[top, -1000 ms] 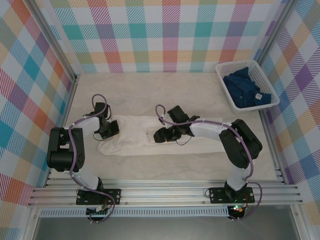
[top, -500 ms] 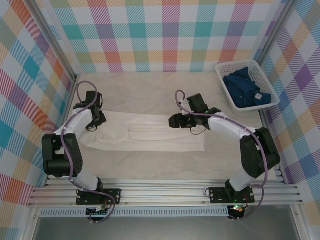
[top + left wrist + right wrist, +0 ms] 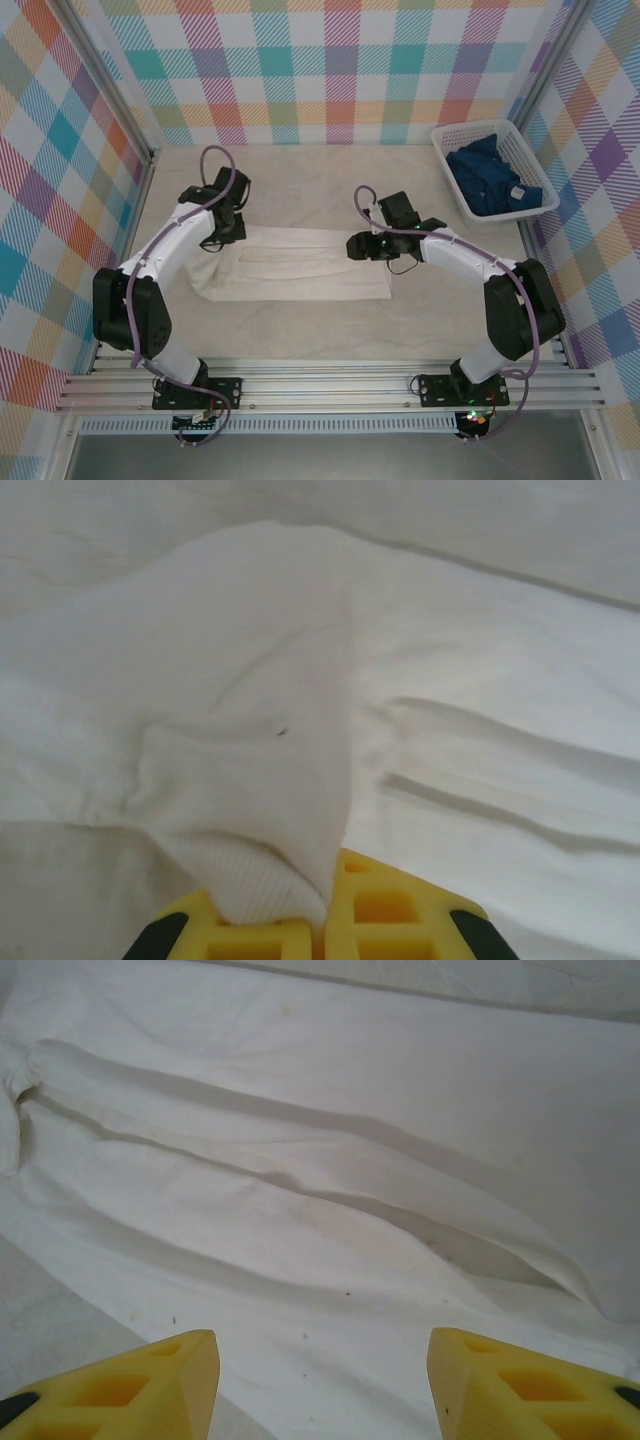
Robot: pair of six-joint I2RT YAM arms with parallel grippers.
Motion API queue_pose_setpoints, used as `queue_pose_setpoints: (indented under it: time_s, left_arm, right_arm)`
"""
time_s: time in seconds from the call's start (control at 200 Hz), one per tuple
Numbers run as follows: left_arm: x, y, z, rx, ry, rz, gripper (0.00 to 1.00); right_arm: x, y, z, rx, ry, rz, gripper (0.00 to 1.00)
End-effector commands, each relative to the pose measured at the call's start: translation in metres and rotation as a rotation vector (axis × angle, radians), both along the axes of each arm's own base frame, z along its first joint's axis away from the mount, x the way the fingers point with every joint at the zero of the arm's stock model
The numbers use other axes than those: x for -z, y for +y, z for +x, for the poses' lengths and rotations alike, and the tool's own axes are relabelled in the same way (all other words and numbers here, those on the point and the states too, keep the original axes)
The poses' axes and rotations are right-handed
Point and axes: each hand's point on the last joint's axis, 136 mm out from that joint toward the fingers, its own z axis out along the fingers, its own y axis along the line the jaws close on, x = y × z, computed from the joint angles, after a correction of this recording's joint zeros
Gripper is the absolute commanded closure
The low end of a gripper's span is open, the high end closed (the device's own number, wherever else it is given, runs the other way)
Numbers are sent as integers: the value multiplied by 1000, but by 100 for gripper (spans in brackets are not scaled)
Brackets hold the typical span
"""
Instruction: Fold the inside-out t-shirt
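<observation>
Jaws of the left gripper (image 3: 328,905) pinch a bunched end of the white t-shirt (image 3: 300,272), lying stretched across the tabletop (image 3: 300,180), seemingly to fold it over, while the right gripper (image 3: 320,1385) hovers with jaws apart, holding nothing.

Your left arm (image 3: 168,250) stood stretched forward from its base, with the elbow out to the left and the wrist turned in toward the middle. Your left gripper (image 3: 228,228) was pinched tight on a raised fold of the t-shirt (image 3: 260,780), fingers (image 3: 385,912) pressed together. Your right arm (image 3: 455,255) bowed out to the right, then came back inward with the forearm low. Your right gripper (image 3: 320,1380) pointed left, its jaws well apart and empty.
</observation>
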Motion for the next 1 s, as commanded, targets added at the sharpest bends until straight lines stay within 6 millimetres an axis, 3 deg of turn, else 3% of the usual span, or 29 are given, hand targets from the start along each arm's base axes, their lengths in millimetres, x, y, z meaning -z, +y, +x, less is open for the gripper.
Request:
queue_pose_setpoints:
  time_s: [0.0,0.32,0.51,0.76,0.995]
  left_arm:
    - [-11,-55,-8,71,39,-164,100]
    - [-16,-180,-6,239,121,-386,100]
    - [-18,-235,-15,320,160,-433,100]
    - [-13,-279,-26,385,198,-483,100]
    - [-26,-293,-24,413,182,-523,100]
  right_arm:
    - [4,-14,-5,12,1,-36,42]
    - [28,-46,-2,128,82,-66,43]
    - [58,-56,0,180,187,-62,43]
    - [82,-52,-2,192,280,-15,45]
    - [85,-55,-4,200,289,-19,46]
